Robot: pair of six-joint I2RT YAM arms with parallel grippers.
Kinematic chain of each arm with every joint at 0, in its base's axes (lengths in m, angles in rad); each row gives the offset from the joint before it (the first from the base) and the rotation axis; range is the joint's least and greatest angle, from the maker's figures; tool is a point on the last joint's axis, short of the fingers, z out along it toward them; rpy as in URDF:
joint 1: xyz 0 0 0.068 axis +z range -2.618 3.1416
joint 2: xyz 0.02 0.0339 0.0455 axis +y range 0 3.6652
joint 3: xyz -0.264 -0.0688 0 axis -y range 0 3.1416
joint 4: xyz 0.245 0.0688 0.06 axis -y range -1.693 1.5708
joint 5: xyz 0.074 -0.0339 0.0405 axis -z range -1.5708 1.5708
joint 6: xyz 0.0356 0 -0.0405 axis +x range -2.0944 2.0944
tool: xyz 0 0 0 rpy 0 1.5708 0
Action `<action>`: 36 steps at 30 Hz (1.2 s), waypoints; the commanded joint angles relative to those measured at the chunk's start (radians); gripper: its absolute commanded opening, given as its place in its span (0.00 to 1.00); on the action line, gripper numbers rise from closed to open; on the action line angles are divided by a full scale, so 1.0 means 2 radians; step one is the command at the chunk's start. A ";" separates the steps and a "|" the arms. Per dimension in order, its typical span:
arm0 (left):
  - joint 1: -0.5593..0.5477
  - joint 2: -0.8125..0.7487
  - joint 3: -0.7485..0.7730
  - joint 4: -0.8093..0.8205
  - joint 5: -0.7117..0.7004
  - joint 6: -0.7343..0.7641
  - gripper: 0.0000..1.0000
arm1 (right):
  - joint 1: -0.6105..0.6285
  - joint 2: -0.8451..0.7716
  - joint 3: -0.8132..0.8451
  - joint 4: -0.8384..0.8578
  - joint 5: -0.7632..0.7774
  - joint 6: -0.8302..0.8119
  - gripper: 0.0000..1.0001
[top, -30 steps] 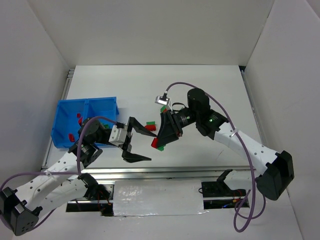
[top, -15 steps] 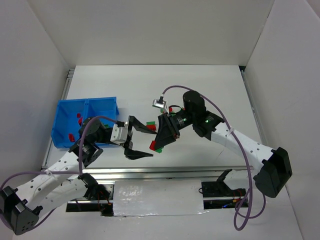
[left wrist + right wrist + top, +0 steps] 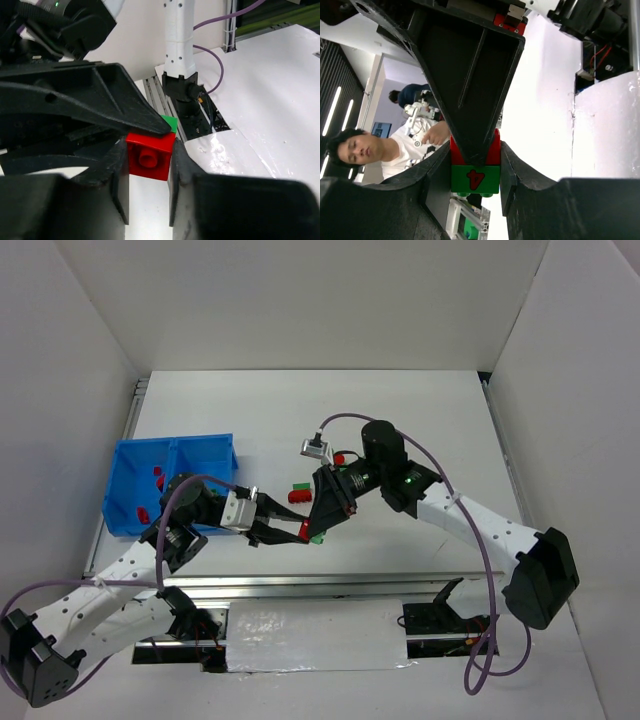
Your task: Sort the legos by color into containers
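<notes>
Gripping one small joined red-and-green plastic brick (image 3: pixel 309 532) over the white desk (image 3: pixel 430 430), right of the blue plastic bin (image 3: pixel 176 447). Clamping red half (image 3: pixel 149 156) with left tool (image 3: pixel 147 167), green half (image 3: pixel 475 179) with right tool (image 3: pixel 475 172); likely letting go with right tool next.

Bin (image 3: pixel 128 468) at table's (image 3: pixel 430 440) left; joined brick (image 3: pixel 311 531) mid-table between left fingers (image 3: pixel 276 531), right fingers (image 3: pixel 331 502); loose bricks (image 3: pixel 298 495) behind.

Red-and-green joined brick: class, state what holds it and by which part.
Both grippers hold the joined brick: the left gripper pinches the side faces of its red half, the right gripper the sides of its green half.
</notes>
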 commanded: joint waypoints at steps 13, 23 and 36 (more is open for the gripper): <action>-0.003 0.001 0.031 -0.021 -0.047 -0.009 0.00 | -0.033 -0.060 -0.040 0.112 0.063 0.018 1.00; -0.003 -0.092 -0.061 0.043 -0.376 -0.083 0.00 | -0.074 -0.162 -0.138 0.030 0.409 -0.104 1.00; -0.003 -0.115 -0.038 -0.051 -0.457 -0.098 0.00 | -0.120 -0.131 -0.092 0.005 0.524 -0.073 0.98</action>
